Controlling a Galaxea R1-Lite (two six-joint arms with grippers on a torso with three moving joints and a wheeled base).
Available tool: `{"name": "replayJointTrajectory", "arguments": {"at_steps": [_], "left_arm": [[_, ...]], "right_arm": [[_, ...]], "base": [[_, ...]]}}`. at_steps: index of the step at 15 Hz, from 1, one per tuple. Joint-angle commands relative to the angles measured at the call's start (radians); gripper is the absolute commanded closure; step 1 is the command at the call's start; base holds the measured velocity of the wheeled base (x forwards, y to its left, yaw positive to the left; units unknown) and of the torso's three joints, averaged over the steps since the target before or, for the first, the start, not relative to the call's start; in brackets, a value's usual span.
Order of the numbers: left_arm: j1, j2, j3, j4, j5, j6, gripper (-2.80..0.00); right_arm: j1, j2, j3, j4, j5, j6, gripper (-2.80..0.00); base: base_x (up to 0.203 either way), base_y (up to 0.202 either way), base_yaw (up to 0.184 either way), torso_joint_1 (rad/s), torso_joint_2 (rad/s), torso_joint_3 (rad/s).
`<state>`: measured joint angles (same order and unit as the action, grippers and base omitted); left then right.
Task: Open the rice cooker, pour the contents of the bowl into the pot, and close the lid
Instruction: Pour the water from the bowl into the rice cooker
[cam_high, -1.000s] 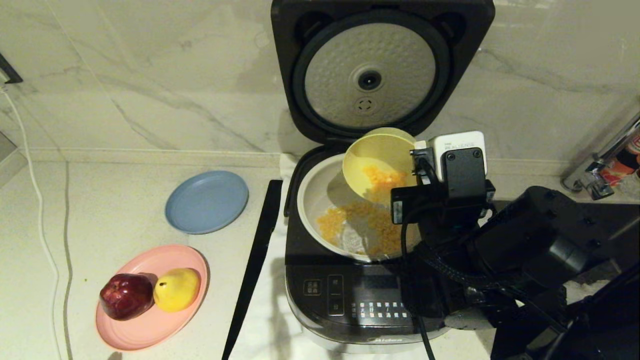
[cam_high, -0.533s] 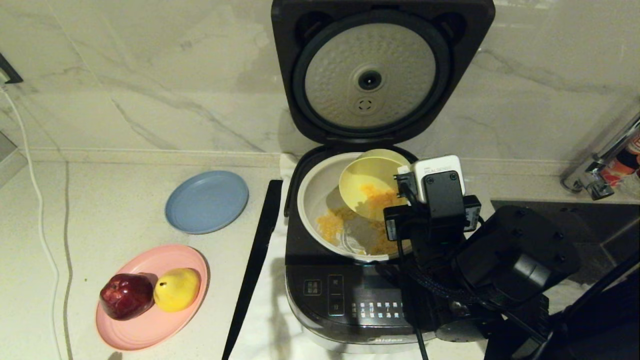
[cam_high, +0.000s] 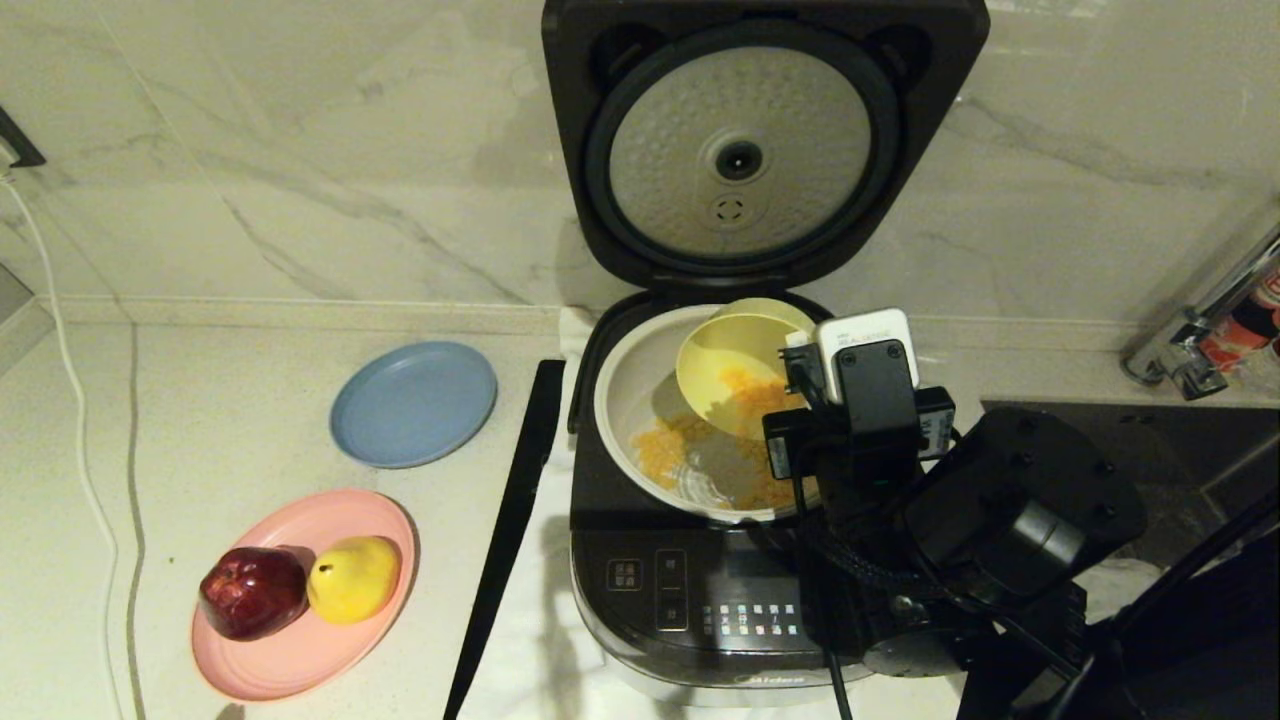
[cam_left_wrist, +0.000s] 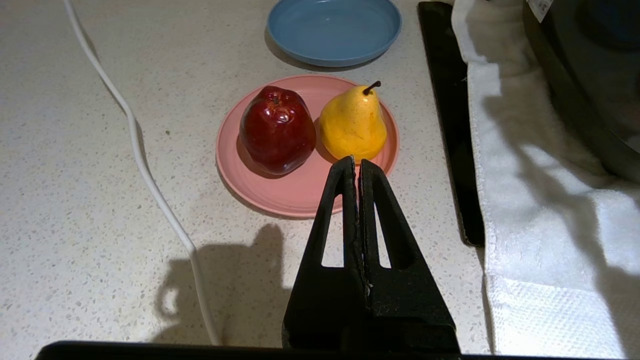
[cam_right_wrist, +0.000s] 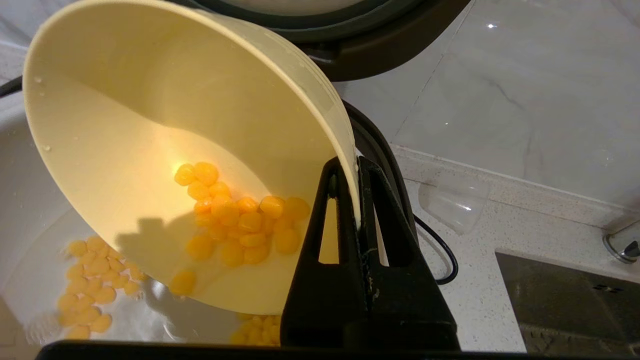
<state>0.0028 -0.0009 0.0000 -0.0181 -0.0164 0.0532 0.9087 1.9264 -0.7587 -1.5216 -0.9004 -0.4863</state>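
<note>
Fingers (cam_right_wrist: 345, 210) of right gripper (cam_right_wrist: 356, 165) pinched on bowl (cam_right_wrist: 165, 150) rim; bowl held tilted above pot (cam_high: 630, 400), toward 2 o'clock of its opening. Kernels (cam_right_wrist: 235, 225) partly retained: steeper tilt advised, bowl mouth kept inside pot rim. Lid (cam_high: 740, 140) raised at 12 o'clock. Left gripper (cam_left_wrist: 357, 162) parked, fingers pressed together.

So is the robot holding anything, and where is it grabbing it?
Yes. The right gripper pinches the pale yellow bowl by its rim, tipped over the pot. The left gripper is shut on nothing.
</note>
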Motion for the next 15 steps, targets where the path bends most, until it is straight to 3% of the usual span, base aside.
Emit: {"name": "replayJointTrajectory", "arguments": {"at_steps": [1, 5, 15], "left_arm": [[0.000, 0.001, 0.008, 0.000, 0.001, 0.000, 0.00], [0.000, 0.001, 0.008, 0.000, 0.000, 0.000, 0.00], [0.000, 0.001, 0.008, 0.000, 0.001, 0.000, 0.00]], "right_arm": [[0.001, 0.006, 0.012, -0.008, -0.003, -0.010, 0.00], [0.001, -0.001, 0.016, -0.008, -0.003, -0.052, 0.00], [0.006, 0.066, 0.047, -0.008, 0.003, -0.066, 0.00]], "base": [[0.000, 0.000, 0.000, 0.000, 0.00, 0.000], [0.000, 0.000, 0.000, 0.000, 0.00, 0.000], [0.000, 0.000, 0.000, 0.000, 0.00, 0.000]]}}
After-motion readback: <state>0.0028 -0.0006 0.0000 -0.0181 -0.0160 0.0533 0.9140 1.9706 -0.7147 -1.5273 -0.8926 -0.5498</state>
